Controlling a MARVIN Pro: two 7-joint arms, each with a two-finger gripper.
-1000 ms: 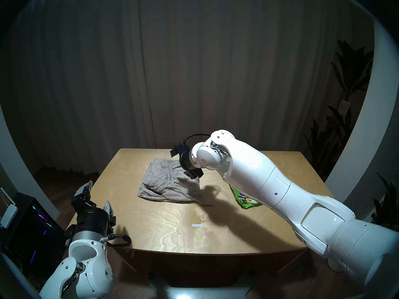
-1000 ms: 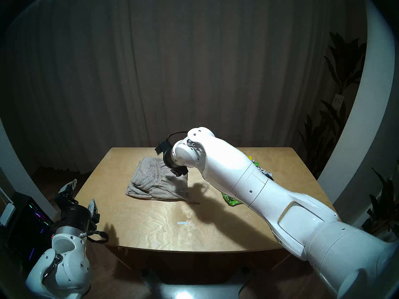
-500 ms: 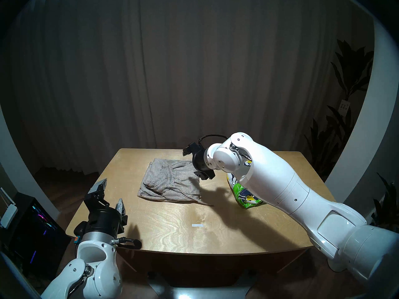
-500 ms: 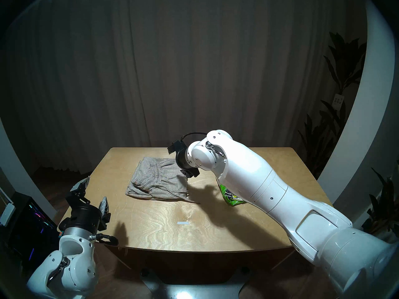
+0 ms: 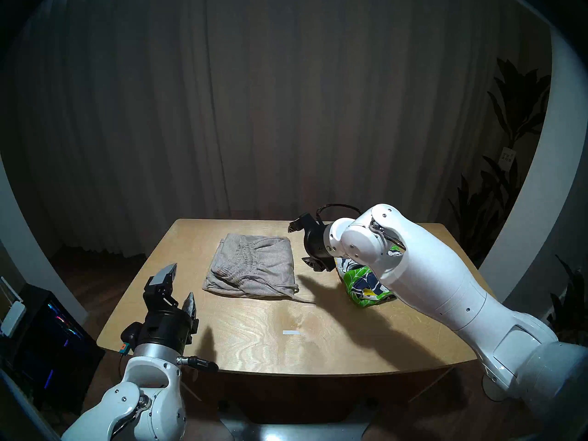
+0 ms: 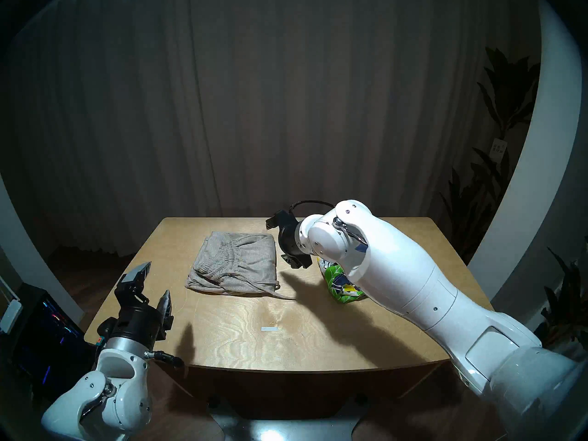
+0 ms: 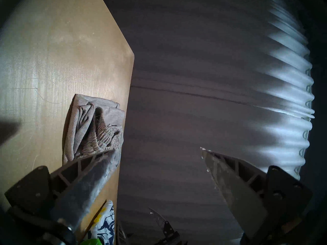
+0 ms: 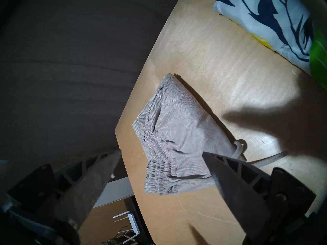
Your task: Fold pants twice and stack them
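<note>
The light grey-beige pants point(image 5: 251, 268) lie folded in a rough square on the far left-middle of the wooden table point(image 5: 254, 335), elastic waist showing and a drawstring point(image 5: 299, 295) trailing off the near right corner. The floral shorts point(image 5: 362, 284) sit bunched at the right, partly hidden behind my right forearm. My right gripper point(image 8: 161, 151) hovers between the two garments, open and empty; its fingertips are hard to make out in the head views. My left gripper point(image 5: 182, 281) stands open and empty above the table's near left corner, pointing toward the grey pants.
A small white tape strip point(image 5: 291, 332) marks the table's middle front. A dark computer tower point(image 5: 54, 329) stands on the floor at the left. Curtains hang behind the table, and plants point(image 5: 509, 112) stand at the right.
My right gripper drew back to the right, off the grey pants' edge toward the floral shorts; that edge now lies flat. My left arm moved forward and right over the table corner.
</note>
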